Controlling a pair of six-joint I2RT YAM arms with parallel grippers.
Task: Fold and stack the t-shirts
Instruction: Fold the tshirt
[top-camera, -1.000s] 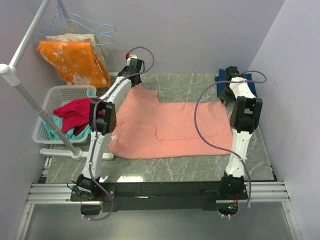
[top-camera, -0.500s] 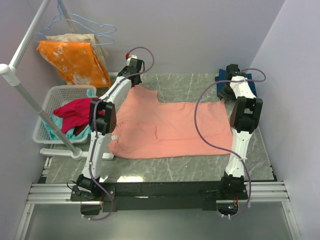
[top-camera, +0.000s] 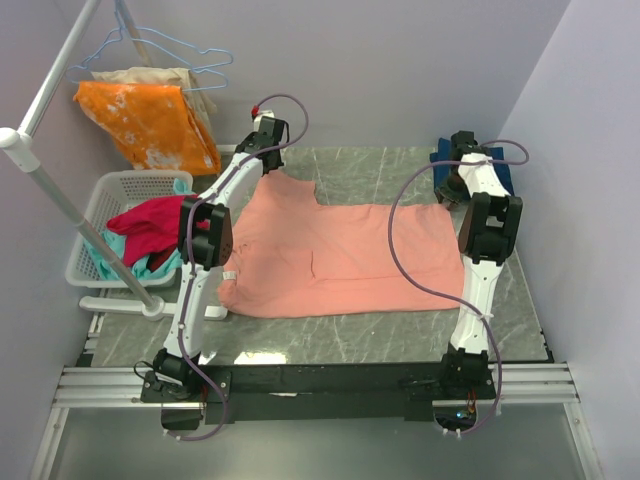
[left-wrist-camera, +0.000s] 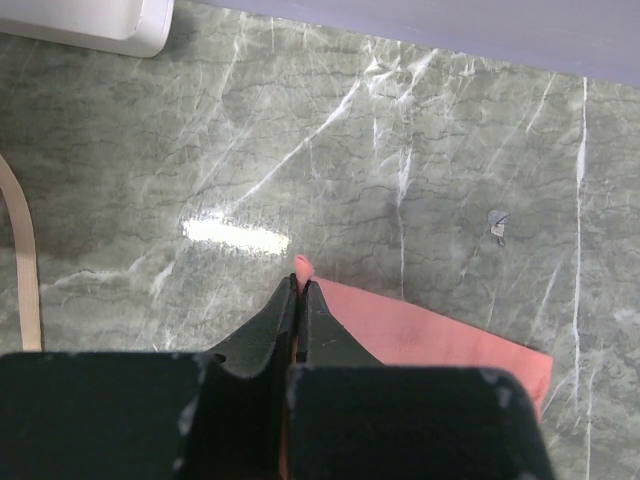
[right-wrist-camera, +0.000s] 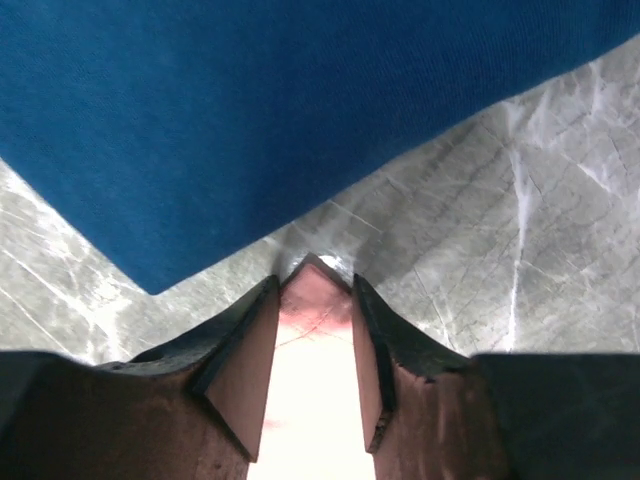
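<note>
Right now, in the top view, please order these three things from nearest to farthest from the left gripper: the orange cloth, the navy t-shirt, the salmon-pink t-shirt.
1. salmon-pink t-shirt: the left gripper is shut on its far-left corner.
2. orange cloth: hanging just to the gripper's left.
3. navy t-shirt: far across, on the right side.

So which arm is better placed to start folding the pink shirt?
Left, probably. The left pincer is shut on a far corner of the salmon-pink t-shirt, ready to pull. The right pincer has cloth between its jaws, but they stand apart, beside the navy t-shirt.
</note>
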